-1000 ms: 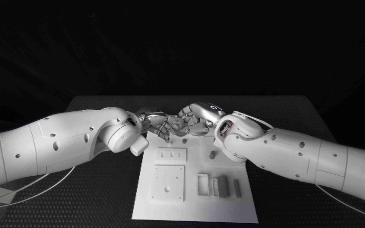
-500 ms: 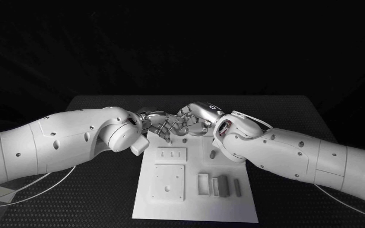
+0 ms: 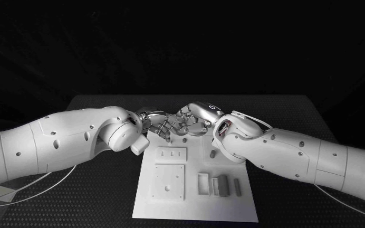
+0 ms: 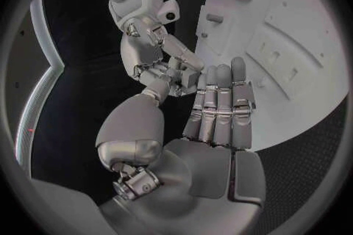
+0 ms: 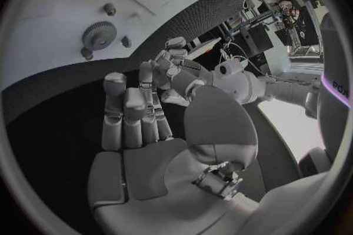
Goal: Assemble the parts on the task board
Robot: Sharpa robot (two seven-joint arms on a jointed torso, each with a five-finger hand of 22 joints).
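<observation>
Matt, smooth white plastic on the task board [image 3: 228, 199]. Black table [image 3: 296, 114], finely textured, rough. Silvery, satin metal-look shells on left hand [image 3: 156, 122] and right hand [image 3: 190, 123]. Glossy white arm [image 3: 68, 143] casings behind.

We see very little change. Our right hand has crept a touch nearer our left hand, so the fingertips of the two now meet more closely above the far edge of the task board [image 3: 194, 207]. Our right hand has tipped slightly toward the left one. Whether anything is pinched between the two hands we cannot tell; in both wrist views the fingers lie partly curled and close together, thumbs toward the other hand.
</observation>
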